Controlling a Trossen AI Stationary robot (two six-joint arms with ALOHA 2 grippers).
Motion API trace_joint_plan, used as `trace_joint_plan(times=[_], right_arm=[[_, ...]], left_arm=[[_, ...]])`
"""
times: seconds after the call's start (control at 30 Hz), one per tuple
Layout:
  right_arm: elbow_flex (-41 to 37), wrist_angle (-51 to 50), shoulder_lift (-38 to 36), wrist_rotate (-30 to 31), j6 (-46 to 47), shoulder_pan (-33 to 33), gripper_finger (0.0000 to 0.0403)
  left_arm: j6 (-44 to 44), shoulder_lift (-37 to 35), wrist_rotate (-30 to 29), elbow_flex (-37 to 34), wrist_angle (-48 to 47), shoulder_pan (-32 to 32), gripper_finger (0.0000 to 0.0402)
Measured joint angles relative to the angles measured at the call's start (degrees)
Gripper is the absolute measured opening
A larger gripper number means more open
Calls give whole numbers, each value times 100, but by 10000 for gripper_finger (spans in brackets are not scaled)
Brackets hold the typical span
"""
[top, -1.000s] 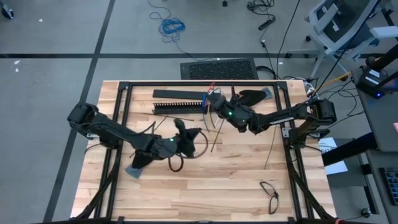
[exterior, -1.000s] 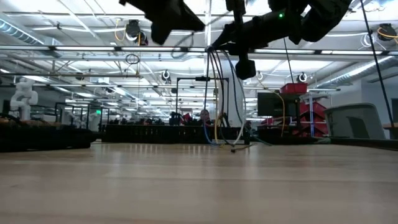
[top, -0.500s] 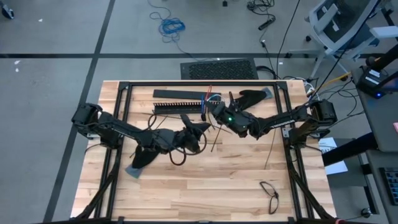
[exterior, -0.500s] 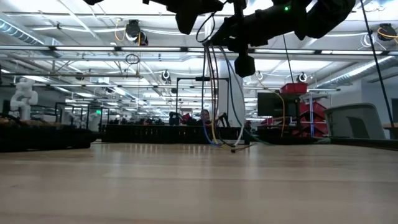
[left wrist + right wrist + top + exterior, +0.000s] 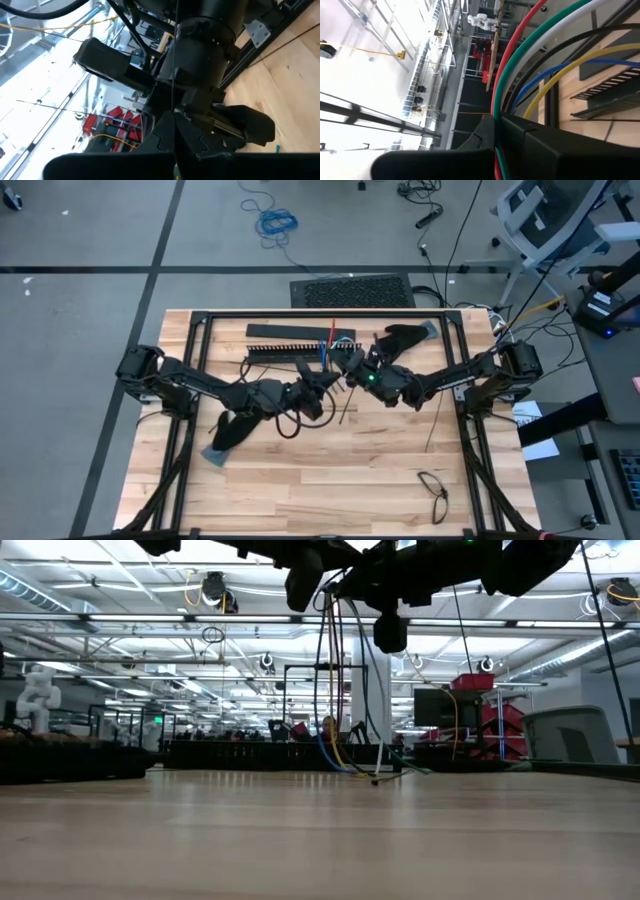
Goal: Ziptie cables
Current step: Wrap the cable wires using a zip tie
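Now the left pincer (image 5: 333,377) has moved right up to the right pincer (image 5: 345,366), which grips the cables (image 5: 530,60); the left pincer is shut too, ready to tie.

No legible text or labels

From directly overhead we look straight down on the whole wooden table (image 5: 330,480), with grey floor around it. Our low camera sits at tabletop height and faces level across the boards into a long hall beyond. Our left wrist camera looks forward at very close range onto the other arm's dark housing. Our right wrist camera is pressed close to the cables (image 5: 540,60), with the slotted bar (image 5: 610,92) behind. Both the overhead and right wrist views share that bar (image 5: 285,352), and the low view shares the hanging cables (image 5: 340,690).
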Motion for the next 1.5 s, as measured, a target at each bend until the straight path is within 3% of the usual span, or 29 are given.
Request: trace_joint_plan(times=[0.93,1.5], right_arm=[[0,312,-26,-134,-120,135,0],[2,358,-17,-219,-149,135,0]], left_arm=[[110,4,180,30,292,319,2],[101,4,380,162,305,328,80]])
